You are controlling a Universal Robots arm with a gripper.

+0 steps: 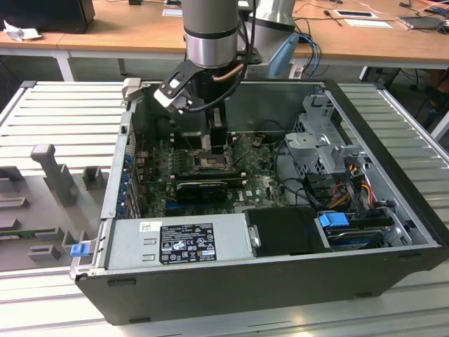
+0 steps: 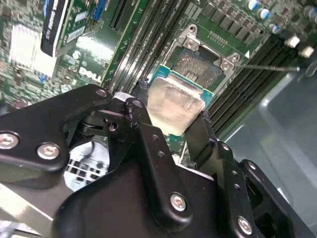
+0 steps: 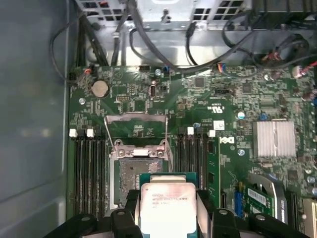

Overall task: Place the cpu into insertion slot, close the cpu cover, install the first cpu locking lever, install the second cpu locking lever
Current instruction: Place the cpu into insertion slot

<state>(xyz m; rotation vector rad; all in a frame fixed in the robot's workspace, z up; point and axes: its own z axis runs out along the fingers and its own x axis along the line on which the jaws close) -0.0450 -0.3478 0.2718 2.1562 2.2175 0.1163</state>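
Grey cylindrical arm (image 1: 210,17) ending in a polished silver band, with a pale blue joint cap (image 1: 284,53) behind. Black cable (image 1: 205,107) looped below the wrist, beside a black camera bracket (image 1: 172,90) with a white face. Matte black gripper (image 2: 173,106) of jointed linkage bars, studded with silver screws (image 2: 48,150) and small round holes.

An open dark computer case (image 1: 245,288) lies on a ribbed grey bench (image 1: 70,105), a silver power supply (image 1: 182,242) along its wall nearest the exterior camera. On the green motherboard (image 3: 198,99) sit a coin battery (image 3: 100,88), a finned heatsink (image 3: 274,138) and black memory slots (image 3: 89,163). At the exterior view's left stands what may be a grey fixture (image 1: 48,172), outside the case
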